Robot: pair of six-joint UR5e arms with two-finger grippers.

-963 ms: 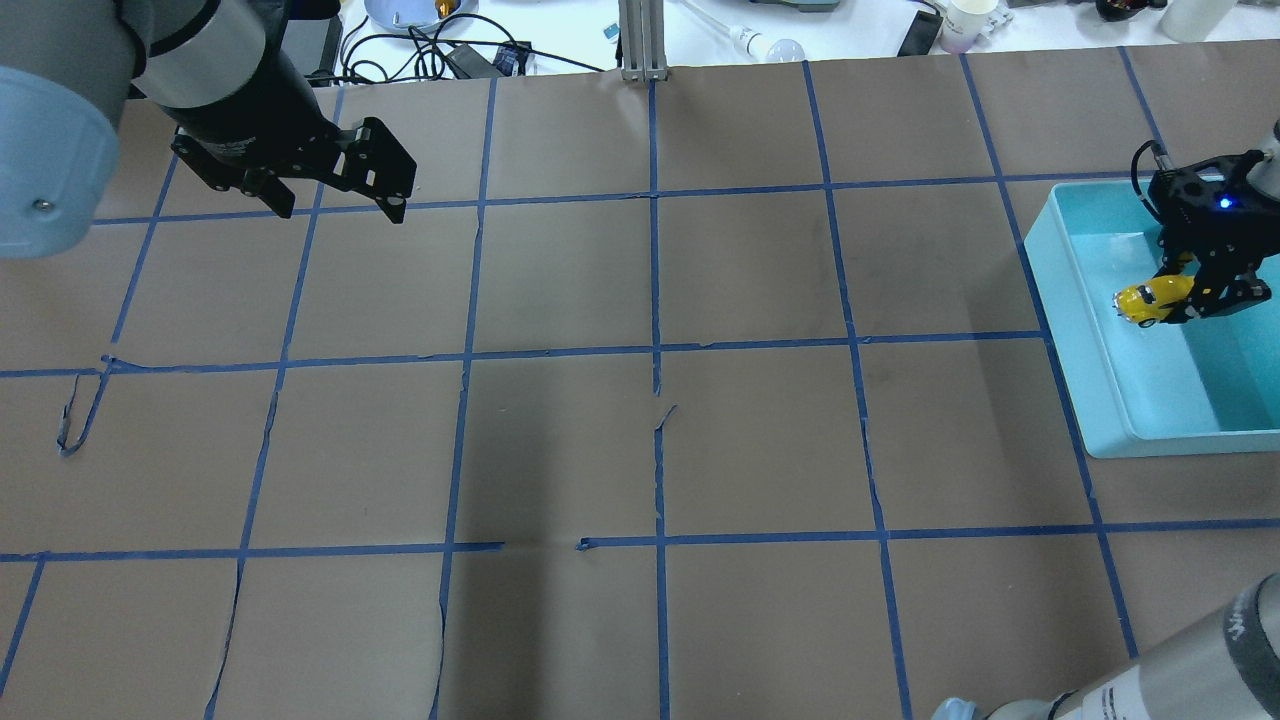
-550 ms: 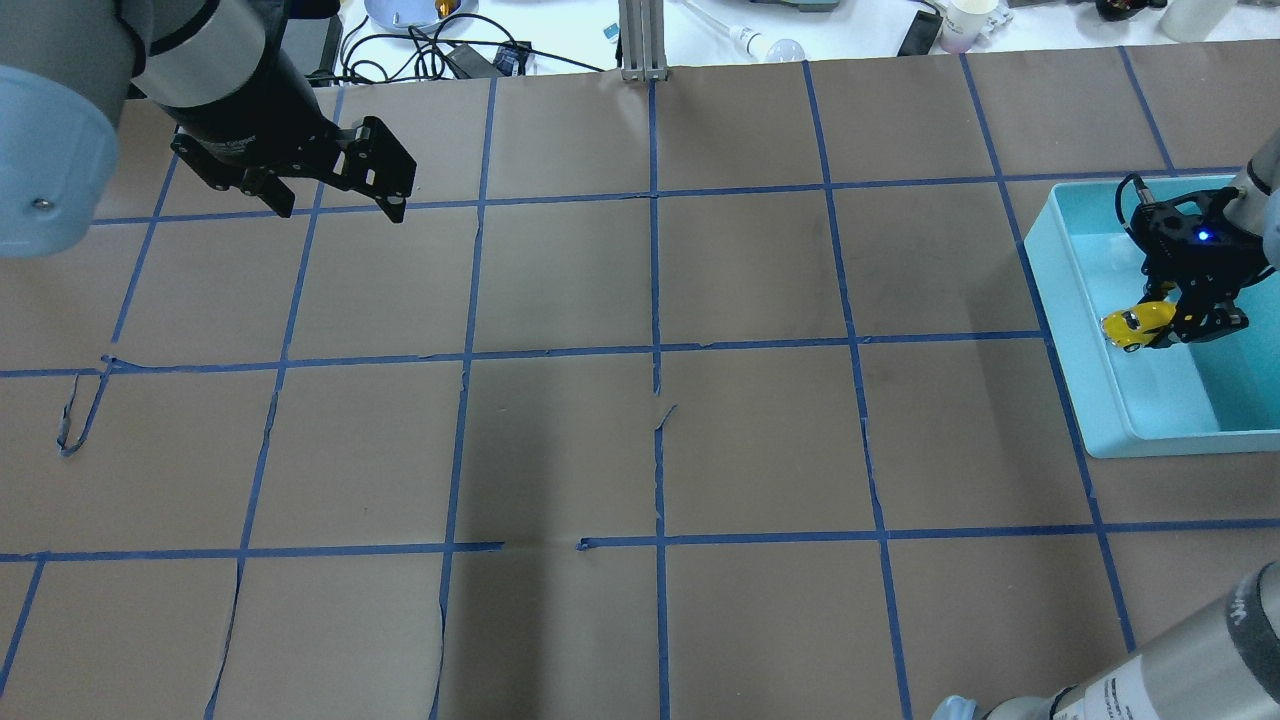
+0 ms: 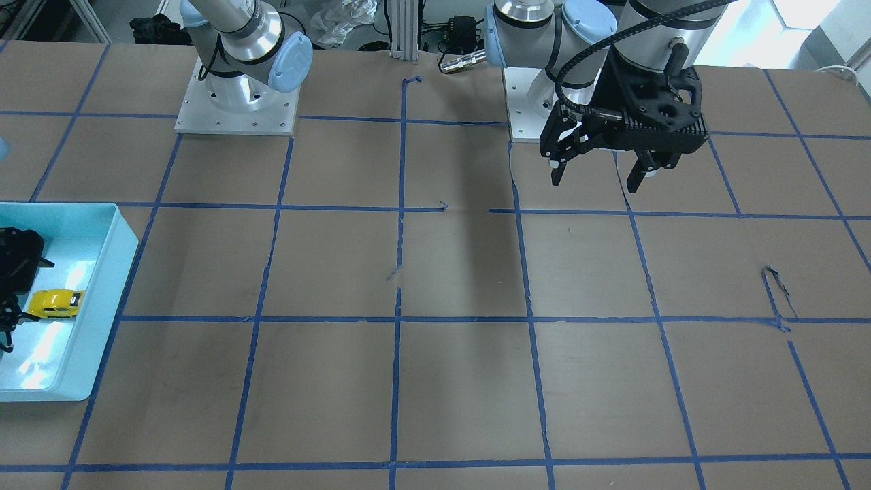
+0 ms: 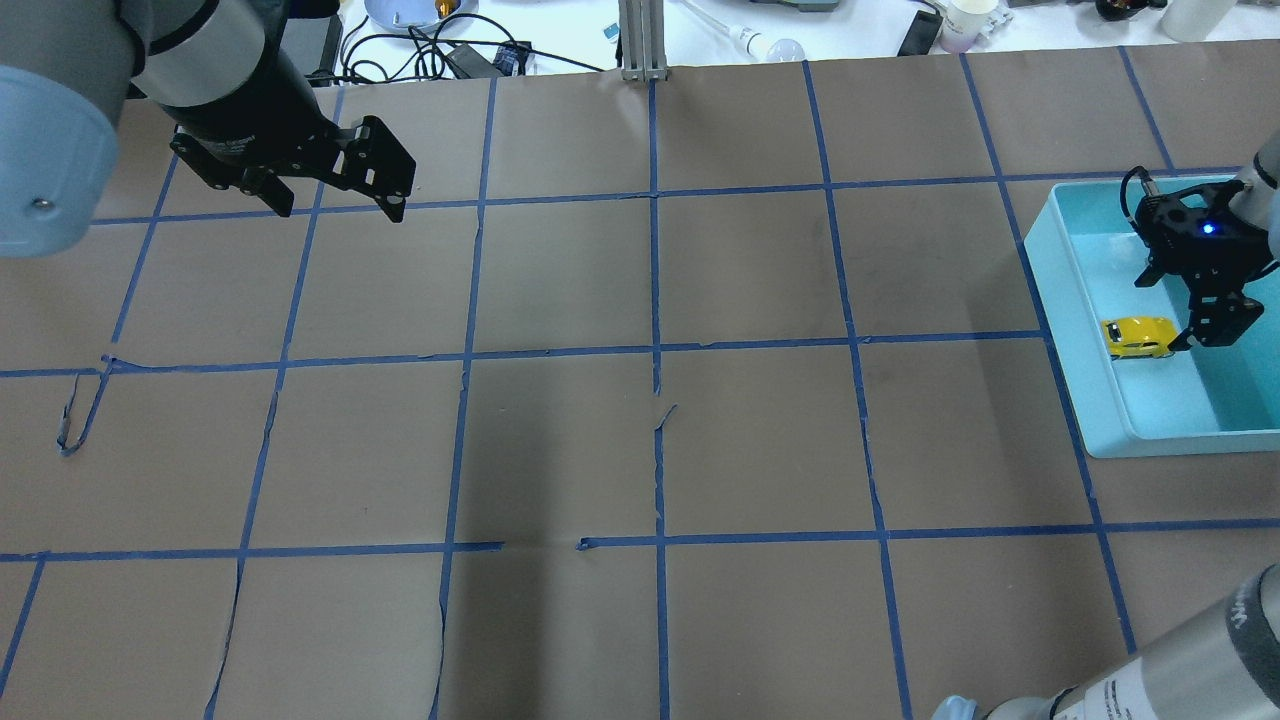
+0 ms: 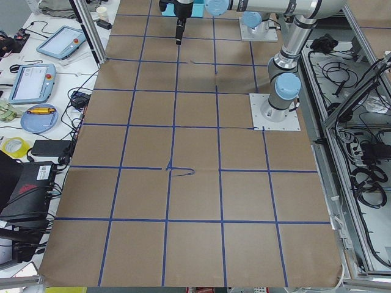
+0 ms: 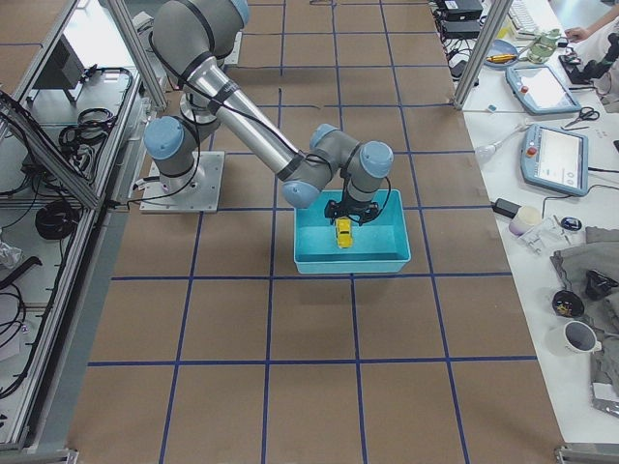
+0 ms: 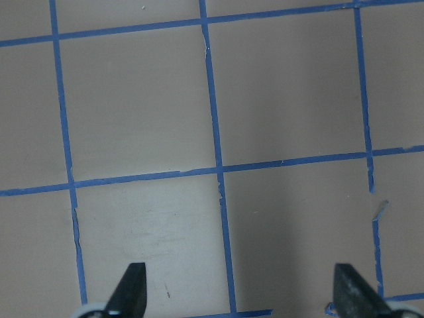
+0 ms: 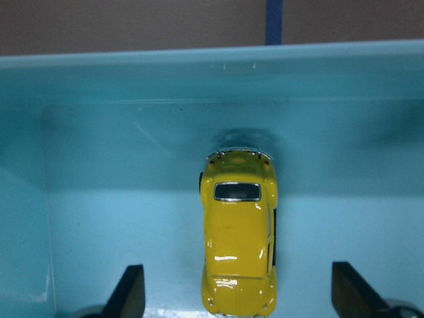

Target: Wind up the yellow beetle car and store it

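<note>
Right gripper, jaws spread wide over teal bin.
Glossy yellow beetle car sits lower centre between them, seemingly untouched; left gripper jaws wide, empty.

Silver tubing on the right arm, pale-blue joint caps. The left gripper is matte black with a ribbed housing, and a black corrugated cable loops in. The right gripper is black too, its blue light glowing. Square metal base plate, screws dotted around.
</note>
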